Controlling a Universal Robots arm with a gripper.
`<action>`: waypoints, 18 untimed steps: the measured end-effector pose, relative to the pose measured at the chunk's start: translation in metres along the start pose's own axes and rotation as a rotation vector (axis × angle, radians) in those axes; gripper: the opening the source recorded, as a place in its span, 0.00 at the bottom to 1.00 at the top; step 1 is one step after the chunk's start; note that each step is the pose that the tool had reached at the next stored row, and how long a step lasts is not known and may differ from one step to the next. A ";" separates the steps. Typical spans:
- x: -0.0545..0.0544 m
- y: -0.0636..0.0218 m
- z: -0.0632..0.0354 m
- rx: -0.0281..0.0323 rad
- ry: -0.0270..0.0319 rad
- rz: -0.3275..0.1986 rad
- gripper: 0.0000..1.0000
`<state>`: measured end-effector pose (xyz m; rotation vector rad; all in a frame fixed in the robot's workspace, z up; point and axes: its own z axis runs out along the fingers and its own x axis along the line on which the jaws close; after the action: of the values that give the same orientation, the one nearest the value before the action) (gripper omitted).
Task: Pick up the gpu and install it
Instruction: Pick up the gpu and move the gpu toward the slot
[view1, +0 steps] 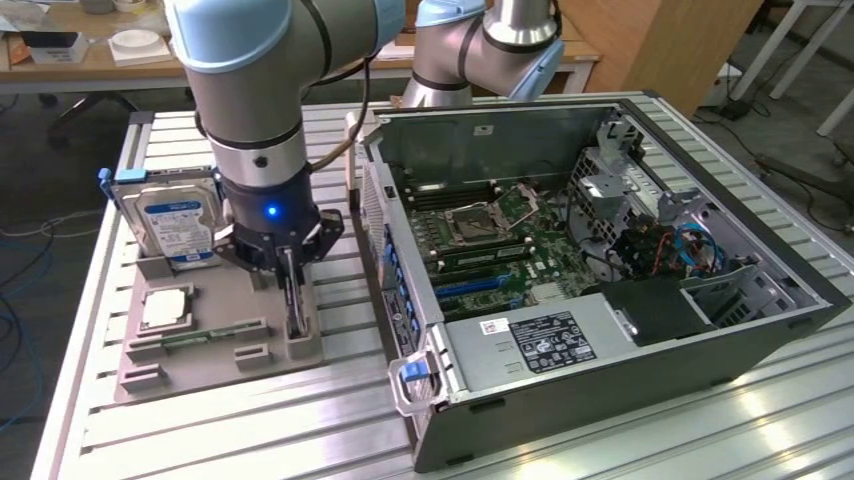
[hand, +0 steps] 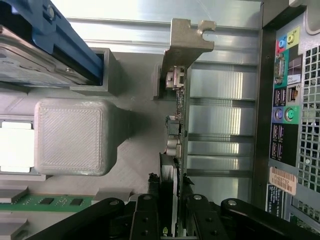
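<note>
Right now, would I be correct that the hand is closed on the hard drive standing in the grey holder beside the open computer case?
Not quite: the hand is closed on the gpu standing in the grey holder beside the open computer case; the hard drive stands nearby, untouched. The wrist view shows it.

"Pro" on a white sticker (hand: 294, 79) beside the computer case (hand: 266, 125) ports, orange tag (hand: 282, 179) print unreadable

Robotics lab, workbench area.
Robot arm (view1: 254, 120) at slotted aluminium table (view1: 267, 430); opened computer case (view1: 641, 390); wooden desks (view1: 94, 68) behind.
</note>
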<state>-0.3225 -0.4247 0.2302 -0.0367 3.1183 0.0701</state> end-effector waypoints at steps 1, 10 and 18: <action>0.000 0.0000 -0.0001 -0.0001 -0.0002 0.000 0.27; 0.000 0.0002 -0.0037 0.0000 0.0000 0.000 0.27; 0.000 0.0005 -0.0103 -0.0001 -0.0001 0.000 0.27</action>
<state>-0.3225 -0.4247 0.2406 -0.0367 3.1183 0.0702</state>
